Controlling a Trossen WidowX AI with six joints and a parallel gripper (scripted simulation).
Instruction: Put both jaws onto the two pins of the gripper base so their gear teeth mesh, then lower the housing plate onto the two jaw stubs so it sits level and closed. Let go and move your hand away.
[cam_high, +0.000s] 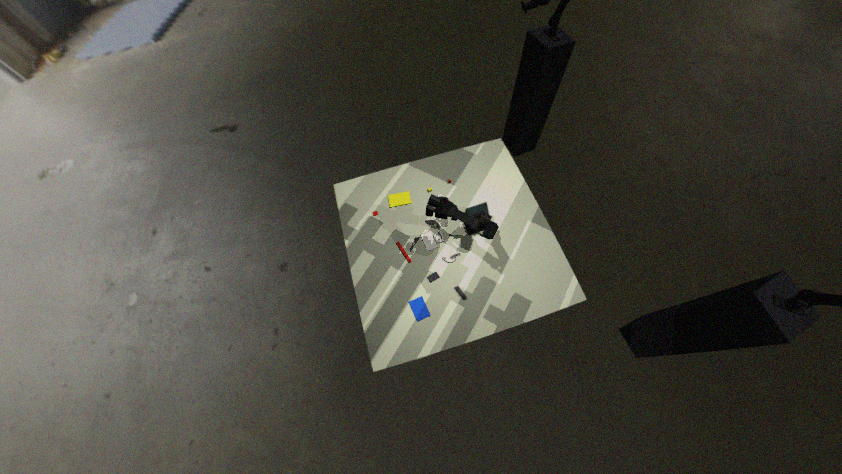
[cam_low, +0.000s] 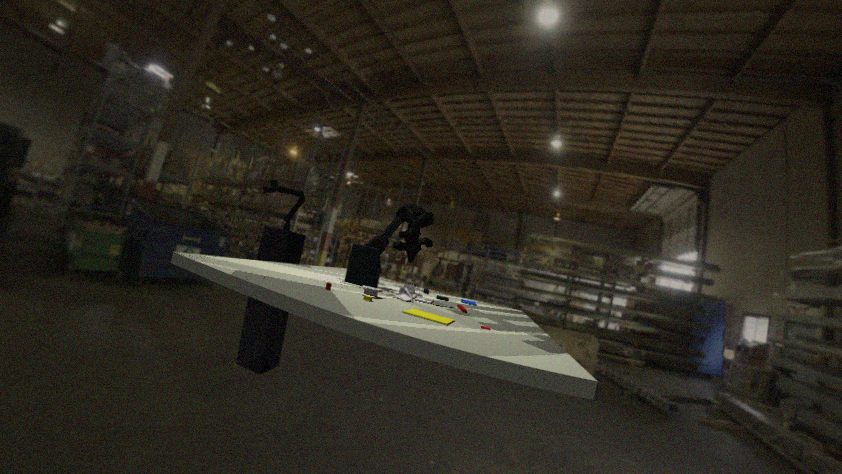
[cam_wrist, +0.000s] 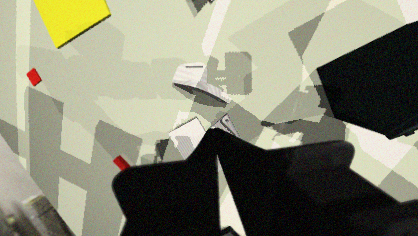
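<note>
- One tool (cam_high: 434, 206) (cam_low: 413, 253) (cam_wrist: 213, 133), black, clenched, with nothing between the fingertips; tips downward, well above the surface (cam_high: 547, 259) (cam_low: 500, 376) (cam_wrist: 135, 117) in the exterior view.
- Pale parts for the assembly on the surface, in a loose cluster near the middle; too small to tell jaws from base.
- Within the cluster, a flat white plate (cam_high: 430, 240) (cam_wrist: 187, 137), partly behind the tool in the wrist view; possibly the housing, cannot tell.
- Close to the plate, a curved white piece (cam_high: 451, 257); apart from it, a blocky pale piece (cam_wrist: 191, 75).
- Meshing of teeth: cannot tell. Plate not level and closed over the other parts.
- On the cluster's far side from the blue block (cam_high: 419, 308) (cam_low: 469, 302), a flat yellow block (cam_high: 399, 199) (cam_low: 428, 316) (cam_wrist: 75, 20).
- Near the yellow block, a small red square (cam_high: 375, 213) (cam_low: 485, 327) (cam_wrist: 34, 77).
- Beside the cluster, a red bar (cam_high: 403, 252) (cam_low: 461, 307) (cam_wrist: 121, 163); partly hidden in the wrist view.
- Between the cluster and the blue block, a small dark block (cam_high: 433, 276).
</note>
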